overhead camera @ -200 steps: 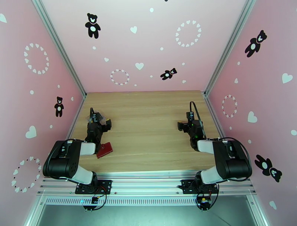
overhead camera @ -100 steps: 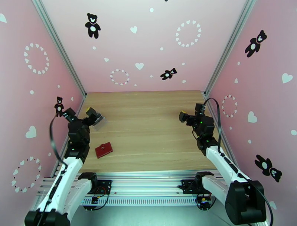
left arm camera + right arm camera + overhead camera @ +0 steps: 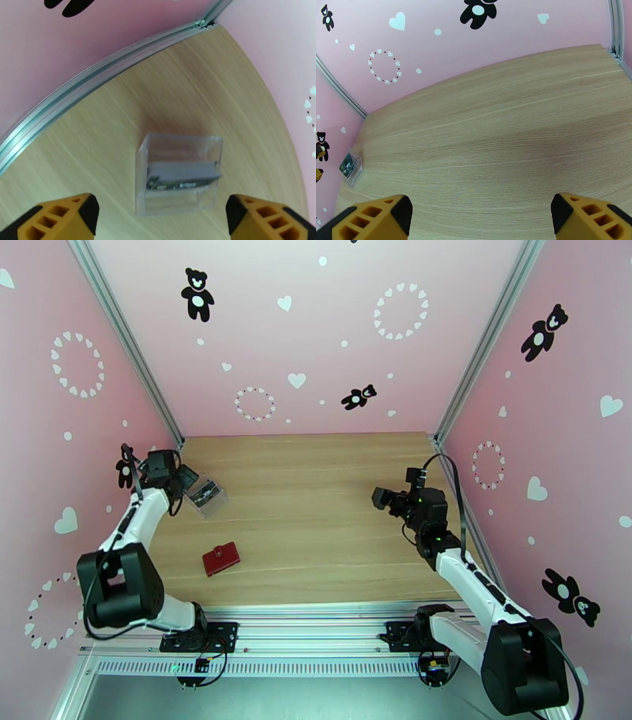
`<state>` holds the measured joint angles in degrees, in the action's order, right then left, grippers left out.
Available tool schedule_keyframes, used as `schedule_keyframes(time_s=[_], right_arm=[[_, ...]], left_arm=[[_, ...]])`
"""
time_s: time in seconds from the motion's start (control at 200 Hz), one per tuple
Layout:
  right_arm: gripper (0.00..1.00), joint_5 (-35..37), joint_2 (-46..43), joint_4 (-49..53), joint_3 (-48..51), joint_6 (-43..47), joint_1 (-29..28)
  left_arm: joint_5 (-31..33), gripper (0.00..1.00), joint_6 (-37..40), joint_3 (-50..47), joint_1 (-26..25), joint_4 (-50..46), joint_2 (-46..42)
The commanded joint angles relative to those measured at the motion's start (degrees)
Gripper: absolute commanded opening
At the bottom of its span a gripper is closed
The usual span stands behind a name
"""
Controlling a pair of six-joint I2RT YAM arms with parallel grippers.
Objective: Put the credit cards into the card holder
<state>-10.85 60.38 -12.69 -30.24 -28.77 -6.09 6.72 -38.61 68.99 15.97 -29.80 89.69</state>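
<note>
From above: swung out within the last second to the left edge of the desk [image 3: 316, 508], left jaws beside a clear rigid plastic box [image 3: 207, 494]; small dark-red leather-look card holder [image 3: 221, 558] shut, untouched, near the front-left corner; likely going for the box first; left wrist: left jaws wide, empty; grey flat card-like piece [image 3: 181, 173] inside the box; right wrist: right jaws wide, empty, over bare desk.

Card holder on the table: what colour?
The card holder is dark red, seen best from the top external view.
</note>
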Motion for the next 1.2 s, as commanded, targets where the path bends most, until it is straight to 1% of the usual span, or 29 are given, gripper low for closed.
schedule_keyframes(time_s=[0.0, 0.12, 0.24, 0.355, 0.525, 0.641, 0.706, 0.741, 0.866, 0.961, 1.101, 1.196], right_arm=[[0.99, 0.8, 0.9, 1.4, 0.0, -1.2, -0.5], [0.99, 1.0, 1.0, 4.6, -0.8, -1.4, -1.1], [0.99, 0.9, 1.1, 4.6, -1.0, -1.5, -2.1], [0.99, 1.4, 1.8, 5.1, -1.3, -1.7, -2.7], [0.99, 2.6, 3.3, 5.0, -1.4, -2.0, -3.0], [0.99, 2.3, 4.2, 5.0, -1.7, -2.2, -3.1], [0.99, 2.3, 4.5, 5.1, -1.8, -2.2, -3.2], [0.99, 2.4, 4.5, 5.0, -1.7, -2.1, -3.3], [0.99, 2.8, 5.0, 5.0, -1.7, -2.0, -3.3], [0.99, 2.6, 5.6, 5.1, -2.0, -2.0, -3.5], [0.99, 2.7, 6.0, 5.4, -2.2, -1.9, -3.5], [0.99, 2.9, 6.3, 5.5, -2.3, -1.8, -3.5]], left_arm=[[-7.3, 0.91, -3.3, 5.0, 2.6, -2.9, 5.2], [-9.5, 0.91, -4.2, 8.5, 3.7, -4.2, 9.6], [-10.9, 0.92, -5.2, 9.4, 3.7, -2.2, 11.9], [-13.1, 0.92, -5.0, 13.1, 3.7, -3.6, 17.4], [-12.4, 0.92, -4.9, 13.3, 3.8, -2.2, 19.9], [-15.7, 0.92, -5.4, 13.1, 3.8, -0.5, 21.7], [-18.6, 0.9, -5.9, 12.5, 3.4, 1.7, 22.3], [-19.5, 0.88, -5.9, 12.6, 2.9, 2.6, 22.6], [-20.7, 0.88, -4.7, 14.3, 0.1, 2.8, 23.5], [-23.5, 0.87, -4.4, 16.2, -1.9, 2.9, 25.2], [-25.0, 0.87, -2.1, 19.1, -6.4, 2.0, 26.9], [-26.9, 0.87, -1.4, 19.2, -9.5, 2.2, 27.0]])
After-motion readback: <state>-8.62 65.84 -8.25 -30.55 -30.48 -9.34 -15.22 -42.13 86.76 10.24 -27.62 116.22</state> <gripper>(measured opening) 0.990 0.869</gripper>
